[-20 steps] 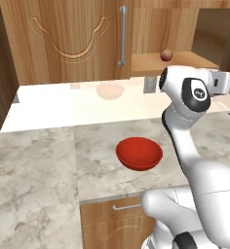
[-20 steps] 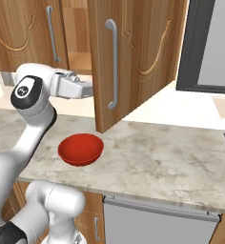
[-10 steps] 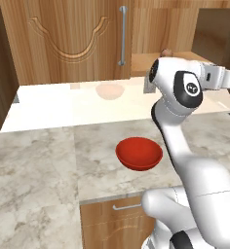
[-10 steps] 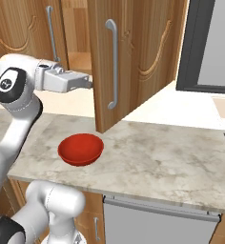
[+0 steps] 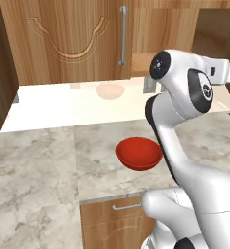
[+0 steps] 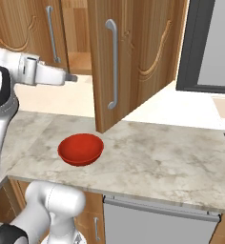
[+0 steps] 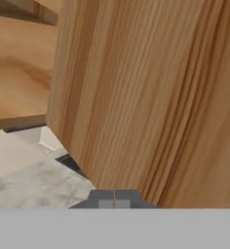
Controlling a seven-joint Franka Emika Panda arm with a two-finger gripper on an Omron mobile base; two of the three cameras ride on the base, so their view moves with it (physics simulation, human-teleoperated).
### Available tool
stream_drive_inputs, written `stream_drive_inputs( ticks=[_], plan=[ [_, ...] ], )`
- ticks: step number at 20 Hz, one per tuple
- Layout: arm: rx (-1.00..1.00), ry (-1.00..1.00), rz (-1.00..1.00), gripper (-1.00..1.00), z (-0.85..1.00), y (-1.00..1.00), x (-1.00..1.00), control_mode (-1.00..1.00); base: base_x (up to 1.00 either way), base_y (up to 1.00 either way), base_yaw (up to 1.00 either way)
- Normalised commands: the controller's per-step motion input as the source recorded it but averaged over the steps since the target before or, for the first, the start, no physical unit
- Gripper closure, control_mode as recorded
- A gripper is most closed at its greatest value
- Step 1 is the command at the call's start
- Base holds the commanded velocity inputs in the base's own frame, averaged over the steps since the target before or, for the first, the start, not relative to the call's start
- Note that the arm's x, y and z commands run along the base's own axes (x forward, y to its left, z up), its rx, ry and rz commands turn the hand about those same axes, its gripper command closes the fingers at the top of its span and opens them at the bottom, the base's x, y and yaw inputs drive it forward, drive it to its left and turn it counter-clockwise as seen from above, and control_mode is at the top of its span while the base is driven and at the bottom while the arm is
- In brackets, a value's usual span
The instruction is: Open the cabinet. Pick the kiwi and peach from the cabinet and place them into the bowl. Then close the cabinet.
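Though beside the cabinet (image 6: 133, 57) door, end effector (image 6: 72, 77) closed, empty.

The large double-door wall cabinet (image 6: 138, 57) was rendered in warm brown wood with a vertical grain, its carved curvy panels given a smooth satin finish; in the hand view the grain of the open door (image 7: 156, 97) was seen as fine streaks across most of the frame. The long vertical bar handles (image 6: 114, 64) were shown as brushed silver metal with a soft sheen. The shallow round red bowl (image 5: 138, 153), at the centre of the left base view, was finished glossy and plain. The countertop (image 6: 162, 157) was given a mottled grey-beige marble look, polished and smooth. The white arm (image 5: 185, 146) was shown as smooth, slightly shiny plastic with dark joints.
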Motion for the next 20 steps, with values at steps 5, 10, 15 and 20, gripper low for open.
stream_drive_inputs(
  ticks=[5, 10, 15, 20],
  plan=[
    [0.06, 0.0, 0.51, 1.0, -0.03, 0.28, 0.0, -1.0, 0.0, 0.0, 0.0],
    [0.08, 0.0, 0.46, 1.0, 0.0, 0.21, 0.13, -1.0, 0.0, 0.0, 0.0],
    [0.07, 0.05, 0.36, 1.0, 0.0, 0.27, 0.24, -1.0, 0.0, 0.0, 0.0],
    [0.03, 0.08, 0.19, 1.0, 0.0, 0.4, 0.36, -1.0, 0.0, 0.0, 0.0]
  ],
)
